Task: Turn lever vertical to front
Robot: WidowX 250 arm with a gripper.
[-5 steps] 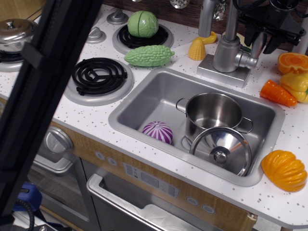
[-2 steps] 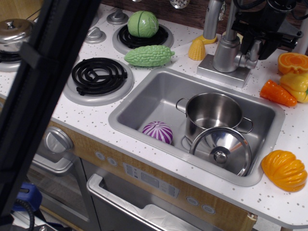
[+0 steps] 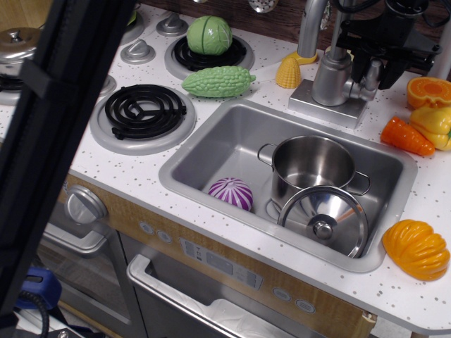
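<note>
The silver tap body (image 3: 331,76) stands on its base behind the sink, with the curved spout (image 3: 308,24) rising beside it. The lever (image 3: 371,74) is a short silver handle on a stubby pivot at the tap body's right side, pointing up and slightly right. My black gripper (image 3: 372,70) comes down from the top right. Its fingers (image 3: 357,65) stand close on both sides of the lever and look closed on it. The lever's upper end is hidden by the gripper.
The sink (image 3: 211,151) holds a steel pot (image 3: 310,165), a lid (image 3: 324,218) and a purple ball (image 3: 231,192). A toy carrot (image 3: 406,136), orange (image 3: 428,90), yellow pepper (image 3: 433,125), corn (image 3: 288,72) and green gourd (image 3: 218,81) lie nearby. A black bar (image 3: 49,141) blocks the left.
My gripper has moved left and down from the tap's right side onto the lever. The lever stands a little more upright than one second ago.
</note>
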